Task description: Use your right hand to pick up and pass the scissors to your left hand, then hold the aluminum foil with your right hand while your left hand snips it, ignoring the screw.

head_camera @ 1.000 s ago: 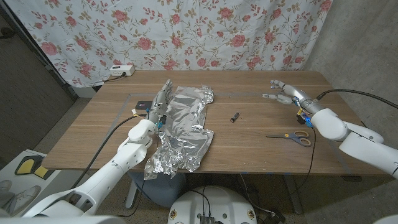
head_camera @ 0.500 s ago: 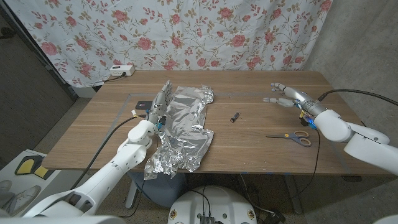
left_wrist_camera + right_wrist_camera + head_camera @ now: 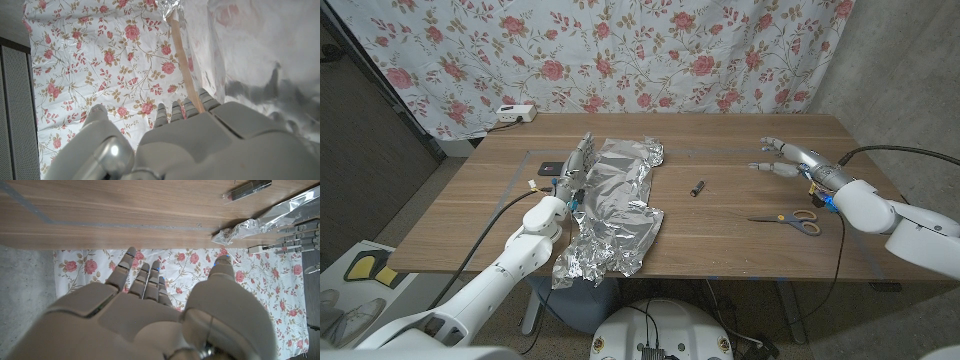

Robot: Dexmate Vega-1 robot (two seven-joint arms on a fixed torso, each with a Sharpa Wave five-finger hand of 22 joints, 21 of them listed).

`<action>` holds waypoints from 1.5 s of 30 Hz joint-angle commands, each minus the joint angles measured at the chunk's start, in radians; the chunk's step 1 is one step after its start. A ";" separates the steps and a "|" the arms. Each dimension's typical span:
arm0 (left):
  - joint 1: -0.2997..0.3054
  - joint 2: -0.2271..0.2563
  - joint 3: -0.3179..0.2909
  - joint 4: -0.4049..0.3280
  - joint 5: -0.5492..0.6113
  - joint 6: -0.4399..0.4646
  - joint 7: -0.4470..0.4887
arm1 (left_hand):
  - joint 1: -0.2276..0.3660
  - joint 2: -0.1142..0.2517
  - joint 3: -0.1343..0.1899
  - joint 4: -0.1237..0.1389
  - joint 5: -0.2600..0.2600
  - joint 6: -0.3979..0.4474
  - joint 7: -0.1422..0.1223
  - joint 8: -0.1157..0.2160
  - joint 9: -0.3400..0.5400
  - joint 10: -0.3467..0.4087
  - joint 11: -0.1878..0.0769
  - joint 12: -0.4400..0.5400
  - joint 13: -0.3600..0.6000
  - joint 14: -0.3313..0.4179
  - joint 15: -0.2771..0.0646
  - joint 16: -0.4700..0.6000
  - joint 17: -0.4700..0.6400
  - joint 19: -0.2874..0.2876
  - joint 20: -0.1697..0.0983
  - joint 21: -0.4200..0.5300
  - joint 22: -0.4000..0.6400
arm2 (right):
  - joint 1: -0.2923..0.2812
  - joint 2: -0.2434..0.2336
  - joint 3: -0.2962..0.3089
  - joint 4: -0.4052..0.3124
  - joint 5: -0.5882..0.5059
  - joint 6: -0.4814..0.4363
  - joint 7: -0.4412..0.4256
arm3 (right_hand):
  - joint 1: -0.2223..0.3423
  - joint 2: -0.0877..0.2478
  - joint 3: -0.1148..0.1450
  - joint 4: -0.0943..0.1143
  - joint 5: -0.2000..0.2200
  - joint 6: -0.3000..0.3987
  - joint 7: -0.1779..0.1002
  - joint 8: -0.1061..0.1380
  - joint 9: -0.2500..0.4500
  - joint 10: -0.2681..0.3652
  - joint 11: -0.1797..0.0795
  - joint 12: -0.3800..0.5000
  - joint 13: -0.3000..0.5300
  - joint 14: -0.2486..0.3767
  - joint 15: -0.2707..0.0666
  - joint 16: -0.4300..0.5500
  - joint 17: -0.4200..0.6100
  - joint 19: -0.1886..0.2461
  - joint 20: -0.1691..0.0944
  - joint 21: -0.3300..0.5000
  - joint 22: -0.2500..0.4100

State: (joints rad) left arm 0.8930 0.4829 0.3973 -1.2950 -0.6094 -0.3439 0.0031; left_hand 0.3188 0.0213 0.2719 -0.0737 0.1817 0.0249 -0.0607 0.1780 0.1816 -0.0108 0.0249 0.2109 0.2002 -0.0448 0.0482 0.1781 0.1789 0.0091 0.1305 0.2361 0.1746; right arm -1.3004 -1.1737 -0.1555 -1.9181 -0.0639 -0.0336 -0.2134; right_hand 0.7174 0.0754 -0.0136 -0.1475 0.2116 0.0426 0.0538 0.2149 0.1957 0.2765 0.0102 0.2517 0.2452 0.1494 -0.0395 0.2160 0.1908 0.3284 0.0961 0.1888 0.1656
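Step in hand looks like the very first one, the reach for the scissors; nothing picked up yet; scissors [image 3: 790, 220] lie on the counter [image 3: 720, 250] at right of the head frame, blades pointing picture-left, grey handles toward the right arm; right robot hand [image 3: 780, 158] hovers further up the frame from them, fingers spread, holding nothing, well apart from the scissors; left robot hand [image 3: 580, 165] stands at the left edge of the aluminum foil [image 3: 615, 205], fingers straight and close together, nothing held, whether it touches the foil can't tell; foil lies crumpled centre-left, its lower end hanging over the near counter edge; screw [image 3: 698, 187] sits between foil and scissors, leave it; next move, as I judge it: bring the right robot hand down-frame over the handles and close on them, low flat object so grip will be fiddly; head view gives the scissors and full layout; right wrist view [image 3: 145, 305] confirms the spread empty fingers and catches the screw and foil tip; left wrist view [image 3: 190, 130] shows foil close alongside the fingers.
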 commanded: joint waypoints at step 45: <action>0.065 0.032 -0.024 -0.088 0.012 0.006 0.062 | -0.005 0.014 0.002 -0.016 0.003 0.057 0.001 0.020 0.002 0.052 0.000 0.020 0.000 0.029 -0.011 0.013 0.002 0.021 -0.014 -0.015 0.002 | -0.300 0.026 0.255 -0.096 -0.209 -0.079 0.117 | 0.029 -0.012 0.014 0.002 0.006 0.023 -0.014 0.001 0.002 0.054 -0.013 0.017 0.015 0.042 -0.076 0.011 0.006 0.036 -0.001 0.003 0.002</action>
State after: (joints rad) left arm 0.9447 0.5068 0.3784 -1.3650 -0.5921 -0.3451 0.0610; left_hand 0.3186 0.0293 0.2758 -0.0913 0.1817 0.0718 -0.0568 0.1962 0.1817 0.0323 0.0215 0.2264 0.2002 -0.0195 0.0303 0.1936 0.1795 0.0270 0.1125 0.2209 0.1745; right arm -1.5614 -1.1775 0.0603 -2.0085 -0.2284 -0.1132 -0.1272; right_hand 0.7398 0.0715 -0.0038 -0.1461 0.2117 0.0575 0.0359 0.2149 0.1957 0.3210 -0.0024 0.2627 0.2589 0.1808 -0.0352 0.2239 0.1931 0.3583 0.0909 0.1926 0.1653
